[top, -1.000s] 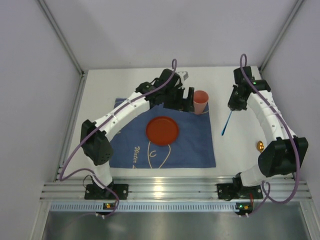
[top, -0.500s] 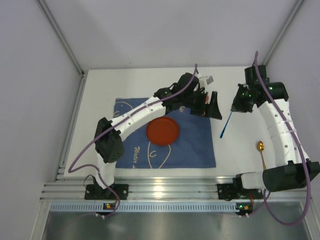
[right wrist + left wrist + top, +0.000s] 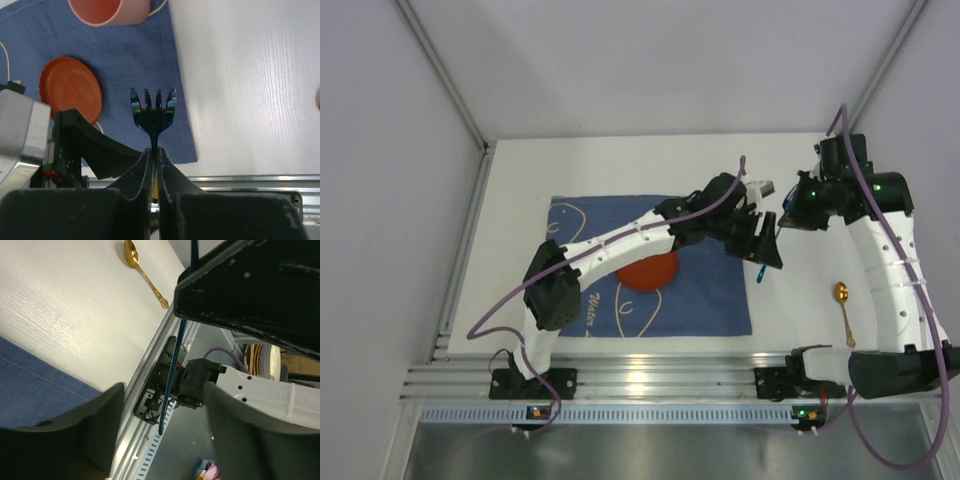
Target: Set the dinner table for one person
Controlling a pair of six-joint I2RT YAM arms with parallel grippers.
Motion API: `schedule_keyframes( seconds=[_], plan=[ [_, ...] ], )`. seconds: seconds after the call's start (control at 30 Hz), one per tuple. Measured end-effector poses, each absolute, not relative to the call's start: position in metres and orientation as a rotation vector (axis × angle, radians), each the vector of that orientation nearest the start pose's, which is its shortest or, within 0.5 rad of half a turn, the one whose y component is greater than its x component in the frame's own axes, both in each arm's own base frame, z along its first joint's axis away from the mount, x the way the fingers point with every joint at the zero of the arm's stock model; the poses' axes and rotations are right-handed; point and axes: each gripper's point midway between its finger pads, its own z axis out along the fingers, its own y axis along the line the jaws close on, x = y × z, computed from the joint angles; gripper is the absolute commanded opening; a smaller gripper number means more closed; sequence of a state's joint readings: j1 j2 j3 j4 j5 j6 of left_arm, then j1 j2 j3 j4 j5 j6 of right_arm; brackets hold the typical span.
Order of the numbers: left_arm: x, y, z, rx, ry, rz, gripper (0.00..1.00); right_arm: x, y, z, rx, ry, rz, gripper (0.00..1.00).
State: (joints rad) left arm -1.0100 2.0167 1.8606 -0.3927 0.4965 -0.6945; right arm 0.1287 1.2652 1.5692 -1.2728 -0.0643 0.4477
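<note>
My right gripper (image 3: 154,152) is shut on the neck of a blue fork (image 3: 152,107), which it holds in the air above the right edge of the blue cloth (image 3: 125,55). In the left wrist view the thin fork handle (image 3: 175,365) hangs between the spread fingers of my left gripper (image 3: 165,395), which is open and touches nothing. From above, the left gripper (image 3: 765,250) sits just below the right gripper (image 3: 786,218). On the cloth rest an orange plate (image 3: 70,90) and a pink cup (image 3: 107,10). The white dinner table (image 3: 520,190) lies beneath.
A gold spoon (image 3: 842,300) lies on the table's right side, near the right arm. The aluminium rail (image 3: 650,380) runs along the near edge. The left arm stretches across the cloth (image 3: 710,300) and hides part of the plate (image 3: 645,272).
The right gripper has lifted the fork off the table. The left arm has swung right from the cup to the fork, and its jaws have narrowed a little.
</note>
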Motion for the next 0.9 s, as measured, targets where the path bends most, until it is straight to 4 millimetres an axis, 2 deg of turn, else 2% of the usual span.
schedule_keyframes(
  seconds=[0.07,0.1,0.13,0.27,0.3,0.33,0.37,0.4,0.43,0.53,0.6,0.7,0.77,0.83,0.9],
  plan=[
    [0.202,-0.526,0.232,0.714,2.347,-1.422,0.4,0.259,0.065,0.275,0.371,2.529,0.324,0.0],
    [0.202,-0.527,0.232,0.705,2.35,-1.421,0.09,0.258,0.066,0.278,0.366,2.525,0.333,0.0],
    [0.202,-0.528,0.232,0.697,2.354,-1.42,0.0,0.257,0.067,0.279,0.36,2.519,0.34,0.0],
    [0.194,-0.534,0.24,0.732,2.311,-1.445,0.0,0.255,0.067,0.282,0.345,2.513,0.348,0.0],
    [0.193,-0.535,0.24,0.734,2.31,-1.447,0.0,0.253,0.067,0.282,0.341,2.513,0.345,0.29],
    [0.192,-0.535,0.24,0.736,2.312,-1.446,0.0,0.252,0.067,0.282,0.346,2.511,0.349,0.48],
    [0.192,-0.534,0.24,0.732,2.311,-1.443,0.0,0.251,0.07,0.283,0.341,2.511,0.37,0.6],
    [0.193,-0.533,0.239,0.725,2.315,-1.436,0.0,0.251,0.071,0.284,0.34,2.509,0.382,0.86],
    [0.195,-0.531,0.236,0.714,2.326,-1.418,0.0,0.25,0.07,0.284,0.322,2.507,0.368,0.91],
    [0.203,-0.507,0.224,0.672,2.379,-1.348,0.0,0.248,0.071,0.288,0.317,2.496,0.394,0.95],
    [0.204,-0.479,0.217,0.637,2.415,-1.307,0.0,0.245,0.077,0.293,0.296,2.485,0.43,0.96],
    [0.213,-0.418,0.218,0.525,2.453,-1.239,0.0,0.241,0.078,0.298,0.287,2.466,0.448,0.95],
    [0.225,-0.371,0.227,0.417,2.435,-1.198,0.0,0.239,0.08,0.299,0.278,2.458,0.462,0.95],
    [0.243,-0.312,0.245,0.272,2.373,-1.124,0.0,0.236,0.081,0.298,0.274,2.462,0.472,0.95],
    [0.256,-0.263,0.262,0.161,2.296,-1.033,0.0,0.236,0.083,0.294,0.27,2.471,0.477,0.95]
  ],
)
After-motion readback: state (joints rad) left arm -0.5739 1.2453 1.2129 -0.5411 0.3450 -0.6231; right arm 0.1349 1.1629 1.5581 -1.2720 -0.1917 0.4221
